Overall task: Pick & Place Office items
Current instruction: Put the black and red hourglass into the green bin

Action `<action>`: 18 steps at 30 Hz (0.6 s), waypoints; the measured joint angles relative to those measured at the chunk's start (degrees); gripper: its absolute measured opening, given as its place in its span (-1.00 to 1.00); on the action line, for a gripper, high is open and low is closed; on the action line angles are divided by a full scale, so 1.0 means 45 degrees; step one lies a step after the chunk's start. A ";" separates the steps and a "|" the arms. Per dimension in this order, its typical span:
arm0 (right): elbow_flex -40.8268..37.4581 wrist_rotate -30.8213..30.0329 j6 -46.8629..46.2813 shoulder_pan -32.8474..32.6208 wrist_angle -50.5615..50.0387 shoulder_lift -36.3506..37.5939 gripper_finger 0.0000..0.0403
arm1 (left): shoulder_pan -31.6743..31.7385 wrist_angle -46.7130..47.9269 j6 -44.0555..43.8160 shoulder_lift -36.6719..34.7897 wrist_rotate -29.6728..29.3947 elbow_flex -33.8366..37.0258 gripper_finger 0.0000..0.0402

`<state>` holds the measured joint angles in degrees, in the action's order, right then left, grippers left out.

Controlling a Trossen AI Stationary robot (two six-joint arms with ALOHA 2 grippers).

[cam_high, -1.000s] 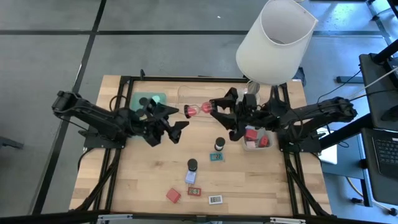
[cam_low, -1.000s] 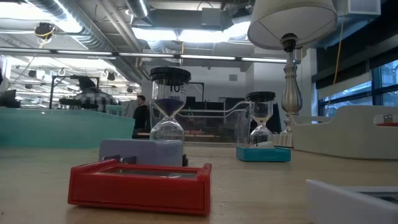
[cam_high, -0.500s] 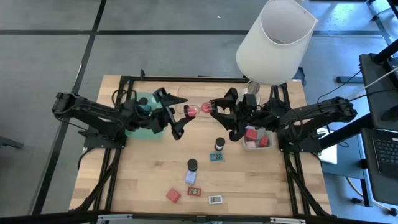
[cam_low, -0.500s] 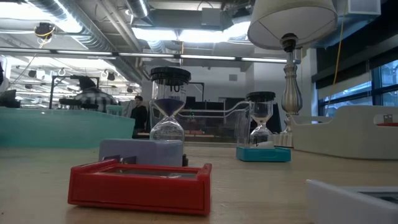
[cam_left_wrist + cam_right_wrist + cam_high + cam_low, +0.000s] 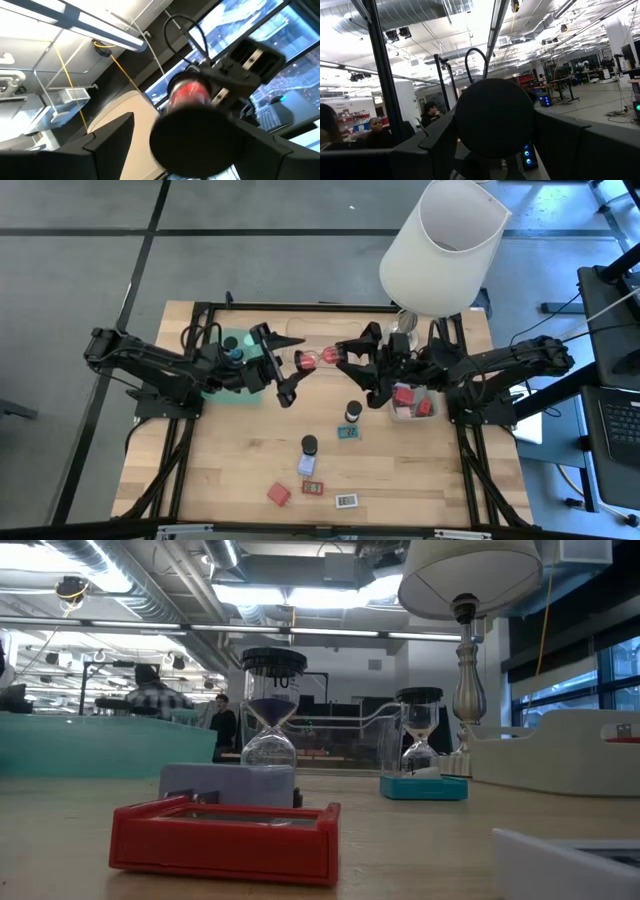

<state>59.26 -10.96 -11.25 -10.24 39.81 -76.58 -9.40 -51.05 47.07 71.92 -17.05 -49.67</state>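
Pale wood planks make up the table (image 5: 240, 460). From above we see the right gripper (image 5: 343, 356) holding a red-sand hourglass (image 5: 315, 358) sideways over the table's far middle, its fingers pinched on one black end cap. Our left gripper (image 5: 284, 370) sits just beside the hourglass's other end, fingers spread wide, not clearly touching it. Behind the left arm lies a green tray (image 5: 243, 340); by the right arm a white tray (image 5: 410, 408) holds red blocks. Loose items stand nearer the table's front: two black-capped hourglasses (image 5: 352, 412), a red block (image 5: 278, 494), small flat labelled rectangles (image 5: 346, 501).

At table height we see neither gripper. A red rectangular frame (image 5: 228, 836) lies nearest, a bluish-grey block (image 5: 226, 784) behind it, then a glassy purple-sand hourglass (image 5: 271, 710) and a smaller one (image 5: 419, 728) on a teal block (image 5: 423, 787). The lamp (image 5: 468, 600) has a turned metal stem.

From the left wrist, two dark fingers (image 5: 107, 135) stand apart around a round black cap (image 5: 197, 137), the red bulb (image 5: 188, 93) beyond it, and the right gripper (image 5: 240, 65) grips its far end.

From the right wrist, dark fingers (image 5: 437, 140) flank a round black cap (image 5: 494, 117), pressed against it.
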 joint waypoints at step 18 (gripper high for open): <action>-0.0004 -0.0058 0.0153 0.0005 -0.0323 0.0000 0.08 | -0.0819 0.0728 0.0007 -0.0010 -0.1546 0.0000 0.33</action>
<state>59.24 -11.22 -10.56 -10.22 38.35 -76.58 -13.08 -47.77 47.10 71.88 -24.01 -49.67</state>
